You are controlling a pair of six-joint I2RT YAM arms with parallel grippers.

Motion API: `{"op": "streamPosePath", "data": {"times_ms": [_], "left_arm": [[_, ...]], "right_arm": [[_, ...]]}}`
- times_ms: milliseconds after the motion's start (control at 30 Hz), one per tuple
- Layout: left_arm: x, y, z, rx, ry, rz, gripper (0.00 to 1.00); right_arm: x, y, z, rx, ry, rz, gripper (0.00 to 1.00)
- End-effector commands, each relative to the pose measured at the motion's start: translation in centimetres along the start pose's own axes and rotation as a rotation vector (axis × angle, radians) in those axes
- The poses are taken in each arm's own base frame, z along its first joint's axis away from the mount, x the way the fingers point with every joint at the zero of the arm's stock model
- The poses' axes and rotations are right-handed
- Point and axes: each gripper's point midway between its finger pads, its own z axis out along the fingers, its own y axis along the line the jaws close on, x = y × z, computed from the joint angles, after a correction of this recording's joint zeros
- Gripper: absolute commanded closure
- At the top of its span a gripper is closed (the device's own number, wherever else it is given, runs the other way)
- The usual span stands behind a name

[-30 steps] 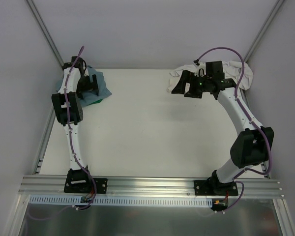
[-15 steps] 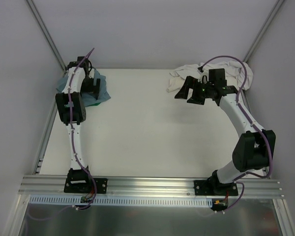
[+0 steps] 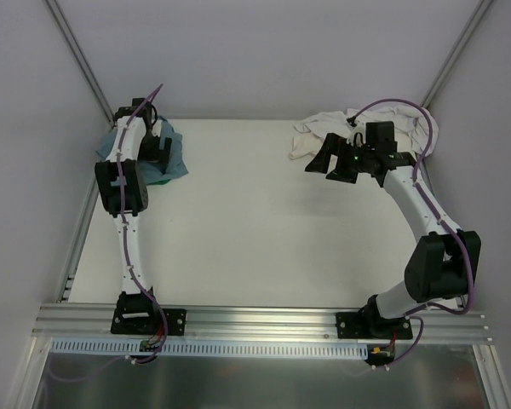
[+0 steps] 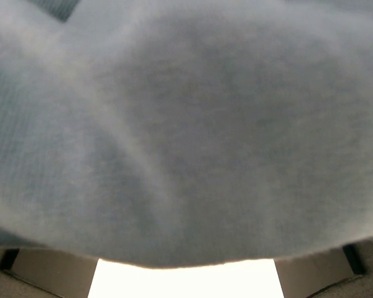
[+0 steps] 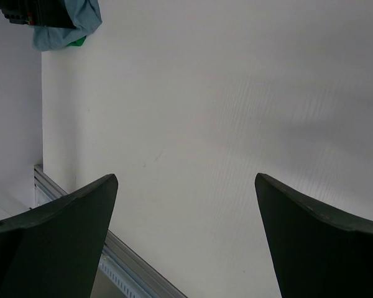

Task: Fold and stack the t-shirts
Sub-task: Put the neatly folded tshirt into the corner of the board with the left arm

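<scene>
The slate-blue t-shirt (image 3: 177, 158) lies crumpled at the table's back left corner. My left gripper (image 3: 160, 149) is down on it. In the left wrist view the blue cloth (image 4: 186, 136) fills nearly the whole picture, hiding the fingertips; the two finger roots show far apart in the bottom corners. A sliver of the green t-shirt (image 5: 79, 42) peeks out from under the blue one (image 5: 74, 22). The cream t-shirt (image 3: 322, 128) is bunched at the back right. Just in front of it my right gripper (image 3: 328, 162) (image 5: 185, 180) hangs open over bare table, holding nothing.
Grey walls close in the table on the left, back and right. An aluminium rail (image 3: 264, 322) with both arm bases runs along the near edge. The white tabletop (image 3: 255, 221) stretches between the two arms.
My right wrist has shifted slightly right and its elbow has dropped toward the near edge. The left arm has stayed over the blue shirt. Both grippers stay wide.
</scene>
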Motion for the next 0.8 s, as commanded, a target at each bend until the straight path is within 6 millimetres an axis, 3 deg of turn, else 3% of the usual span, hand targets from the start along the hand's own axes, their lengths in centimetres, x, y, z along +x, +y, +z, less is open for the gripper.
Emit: {"op": "streamPosePath", "data": {"times_ms": [0, 33, 200, 233, 300, 333, 367, 467, 500, 600, 633, 667, 700, 733, 767], "left_arm": [[-1.1, 4.0, -2.6, -0.095, -0.069, -0.029, 0.01], [-2.6, 4.3, -4.1, -0.099, -0.146, -0.042, 0.01], [-6.5, 4.4, -10.0, -0.086, -0.374, -0.07, 0.01], [-7.2, 4.5, -12.7, -0.091, -0.446, -0.076, 0.01], [-9.2, 3.3, -15.5, -0.029, -0.586, -0.065, 0.01], [-9.8, 3.0, -19.0, -0.013, -0.683, -0.065, 0.01], [-10.8, 1.7, -20.3, 0.051, -0.755, -0.046, 0.01], [-11.7, 0.8, -25.4, 0.114, -0.869, -0.077, 0.01], [-11.5, 0.3, -26.2, 0.131, -0.869, -0.087, 0.01], [-11.0, -2.5, -29.2, 0.24, -0.912, -0.086, 0.01], [-10.5, -3.7, -31.1, 0.308, -0.944, -0.084, 0.01], [-10.0, -4.6, -30.7, 0.341, -0.925, -0.086, 0.01], [-9.6, -5.3, -32.9, 0.386, -0.968, -0.111, 0.01], [-9.3, -6.0, -33.3, 0.434, -0.972, -0.118, 0.01], [-8.6, -7.2, -32.9, 0.5, -0.947, -0.122, 0.01]], "right_arm": [[-0.9, 0.8, -0.4, -0.044, -0.032, -0.017, 0.0], [-0.9, 0.9, -0.3, -0.05, -0.03, -0.016, 0.01], [-1.1, 0.9, 0.2, -0.066, -0.033, -0.018, 0.01], [-0.9, 0.8, 0.3, -0.068, -0.028, -0.015, 0.01], [-1.0, 0.8, 0.4, -0.076, -0.032, -0.016, 0.0], [-0.7, 0.7, 0.5, -0.077, -0.026, -0.012, 0.0], [-0.8, 0.7, 0.6, -0.081, -0.032, -0.015, 0.0], [-0.7, 0.8, 0.7, -0.085, -0.03, -0.014, 0.01], [-0.7, 0.8, 0.7, -0.087, -0.031, -0.015, 0.01], [-1.1, 1.3, 0.3, -0.093, -0.039, -0.026, 0.01], [-1.4, 1.4, 0.2, -0.089, -0.048, -0.029, 0.01], [-1.9, 1.7, -0.2, -0.088, -0.06, -0.044, 0.0], [-2.4, 1.9, -0.5, -0.084, -0.076, -0.055, 0.0], [-2.6, 2.2, -0.6, -0.083, -0.083, -0.063, 0.0], [-2.9, 2.4, -0.9, -0.084, -0.086, -0.071, 0.0]]}}
